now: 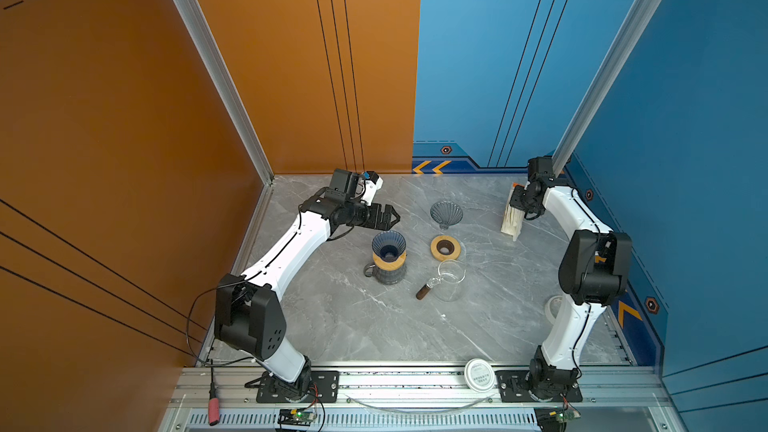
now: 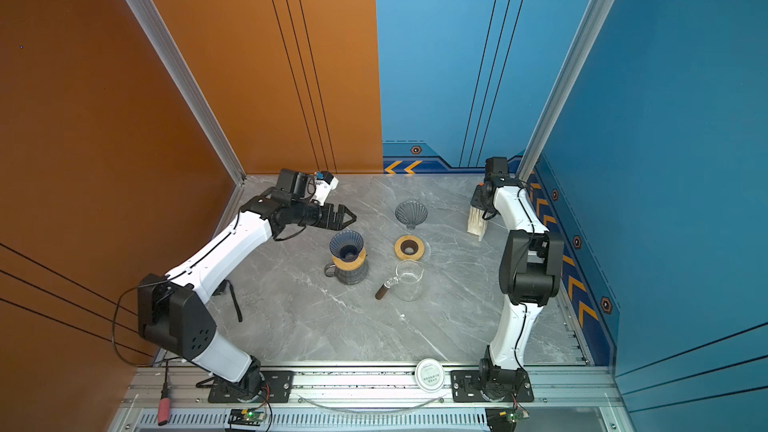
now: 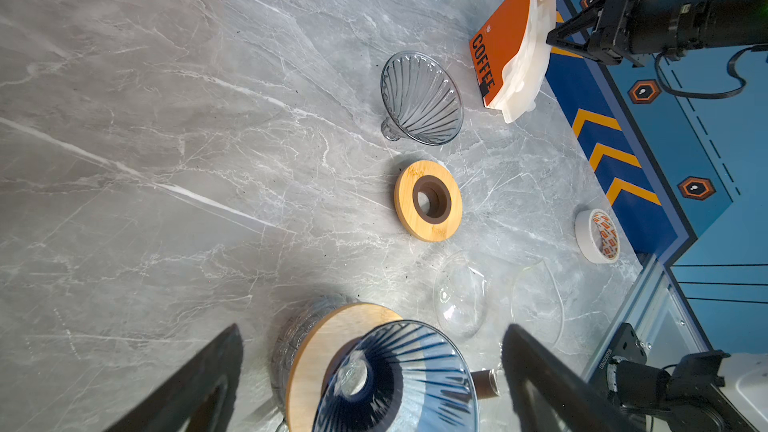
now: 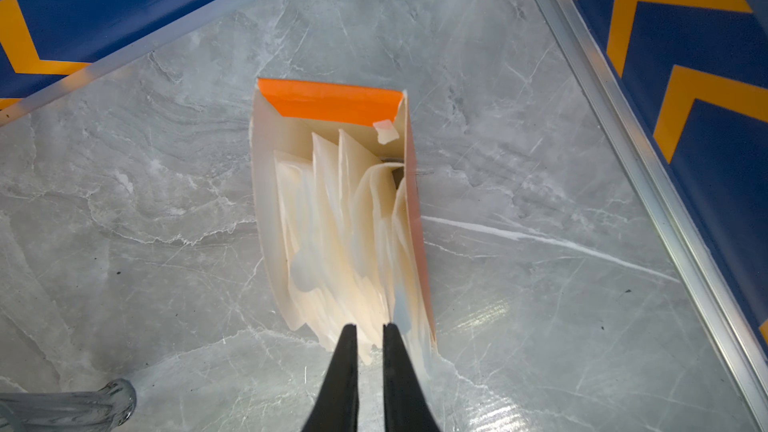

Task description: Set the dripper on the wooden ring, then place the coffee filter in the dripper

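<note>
filter (image 4: 332,222): light, limp, tears easily | pinch one exposed edge | right hand (image 4: 370,326): narrow, hold unclear | left hand (image 1: 390,217): wide

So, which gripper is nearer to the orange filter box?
Right. The right gripper reaches the open filter box with its fingers; the left gripper is across the table, near the blue dripper.

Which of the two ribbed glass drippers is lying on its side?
The clear grey ribbed glass dripper; the blue ribbed glass dripper stands upright on a round wooden collar.
</note>
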Robot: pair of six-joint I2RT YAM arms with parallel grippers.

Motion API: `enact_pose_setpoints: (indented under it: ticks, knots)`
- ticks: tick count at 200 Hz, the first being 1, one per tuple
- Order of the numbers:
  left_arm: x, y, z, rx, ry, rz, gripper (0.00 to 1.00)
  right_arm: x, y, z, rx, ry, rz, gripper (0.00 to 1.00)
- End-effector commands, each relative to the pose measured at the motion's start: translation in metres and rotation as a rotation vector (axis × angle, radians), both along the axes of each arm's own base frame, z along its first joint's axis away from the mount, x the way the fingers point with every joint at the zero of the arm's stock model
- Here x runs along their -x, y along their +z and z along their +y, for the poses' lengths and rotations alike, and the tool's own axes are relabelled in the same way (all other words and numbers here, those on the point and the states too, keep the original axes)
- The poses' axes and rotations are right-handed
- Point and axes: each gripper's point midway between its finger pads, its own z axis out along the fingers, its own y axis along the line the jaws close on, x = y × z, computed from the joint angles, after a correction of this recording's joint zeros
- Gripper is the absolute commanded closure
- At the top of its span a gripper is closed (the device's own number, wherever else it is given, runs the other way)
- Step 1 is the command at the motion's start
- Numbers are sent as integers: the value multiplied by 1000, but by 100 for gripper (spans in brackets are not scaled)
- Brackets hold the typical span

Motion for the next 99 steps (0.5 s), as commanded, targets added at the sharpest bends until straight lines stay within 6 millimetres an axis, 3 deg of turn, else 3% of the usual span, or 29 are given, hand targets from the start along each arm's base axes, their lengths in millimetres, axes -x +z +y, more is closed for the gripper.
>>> enact_pose_setpoints:
  ticks: [1, 99]
  knots:
    - [0, 5, -4, -5, -12, -9, 2, -4, 1, 6, -20, 9, 7, 88]
    - [-2, 4, -5, -7, -9, -5, 2, -22, -7, -1, -2, -11, 7, 89]
